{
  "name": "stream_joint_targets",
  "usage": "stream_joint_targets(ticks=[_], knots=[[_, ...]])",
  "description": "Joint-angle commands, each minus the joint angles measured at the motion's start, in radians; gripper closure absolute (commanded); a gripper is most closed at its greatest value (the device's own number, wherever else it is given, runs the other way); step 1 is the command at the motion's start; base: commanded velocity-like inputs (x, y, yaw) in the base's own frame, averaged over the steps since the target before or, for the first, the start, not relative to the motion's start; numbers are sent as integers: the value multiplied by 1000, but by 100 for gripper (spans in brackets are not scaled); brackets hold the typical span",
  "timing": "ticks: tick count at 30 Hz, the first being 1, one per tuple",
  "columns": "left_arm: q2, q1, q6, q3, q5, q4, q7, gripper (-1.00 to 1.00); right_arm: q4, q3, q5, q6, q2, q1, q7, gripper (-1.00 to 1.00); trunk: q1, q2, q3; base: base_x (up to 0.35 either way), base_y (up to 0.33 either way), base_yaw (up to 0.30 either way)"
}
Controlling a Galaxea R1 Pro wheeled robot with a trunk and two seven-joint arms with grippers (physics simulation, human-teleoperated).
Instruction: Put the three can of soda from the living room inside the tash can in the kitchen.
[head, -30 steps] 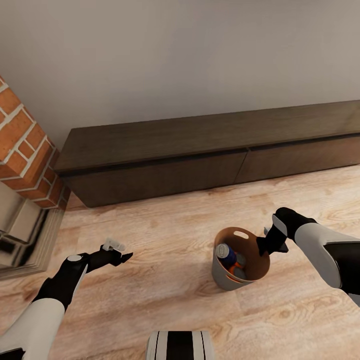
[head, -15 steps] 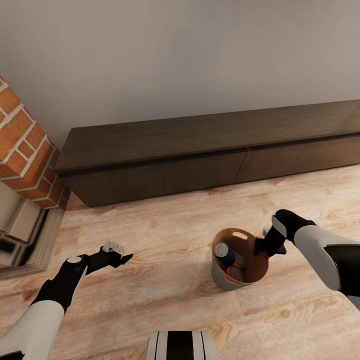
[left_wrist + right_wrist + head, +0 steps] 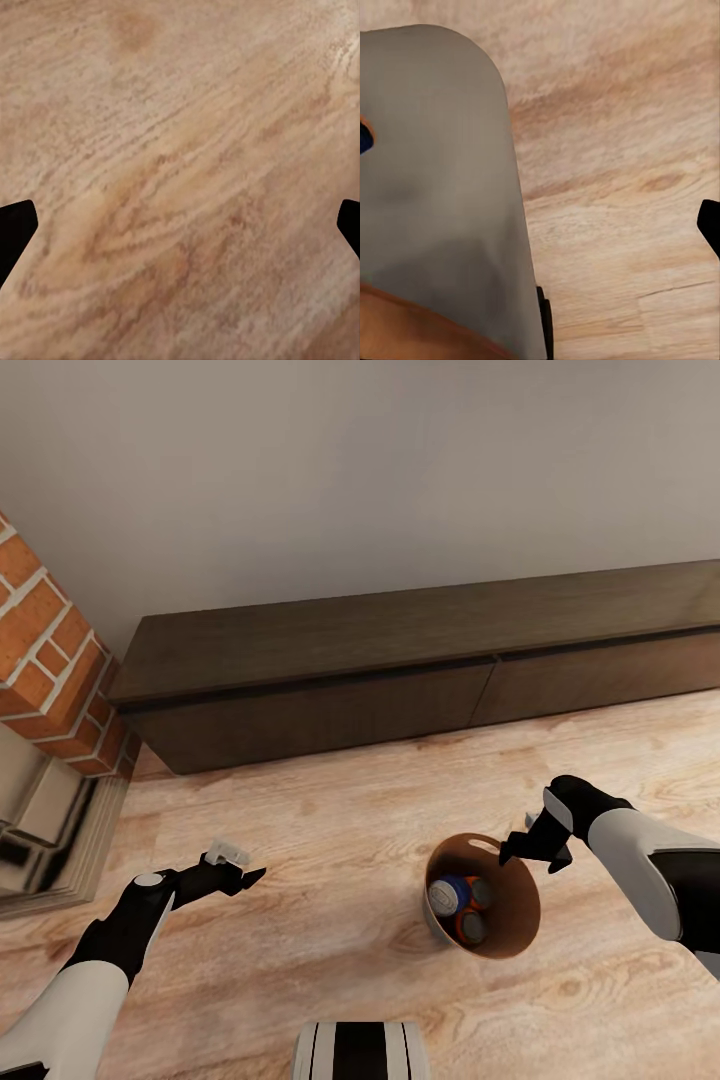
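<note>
We have the right pincer (image 3: pixel 522 849) open at the bin's (image 3: pixel 515 920) right rim, cans (image 3: pixel 460 905) inside it as it stands on the floor, while the left pincer (image 3: pixel 238 865) hangs apart, farther off.

We see 3 cans in the trash can (image 3: pixel 510 925), both orange-red cans plainly seen beside the blue can (image 3: pixel 450 895). Right gripper (image 3: pixel 522 847) jaws: open. Cabinet (image 3: pixel 400 660) cut off at the right edge.
</note>
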Motion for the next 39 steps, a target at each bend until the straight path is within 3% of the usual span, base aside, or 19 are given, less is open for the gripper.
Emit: stream_joint_targets(ticks=[1,23,26,39], knots=[[0,0,0,0,0,0,0,-100,0,0,0,0,0,0,0,-100,0,0,0,0,0,0],[0,0,0,0,0,0,0,-100,0,0,1,0,1,0,-2,-100,0,0,0,0,0,0],[0,0,1,0,0,2,1,-100,0,0,1,0,1,0,-3,-100,-1,1,12,0,0,0],[0,0,4,-1,-9,11,2,-100,1,1,2,0,5,8,-13,-100,-51,92,52,0,0,0]])
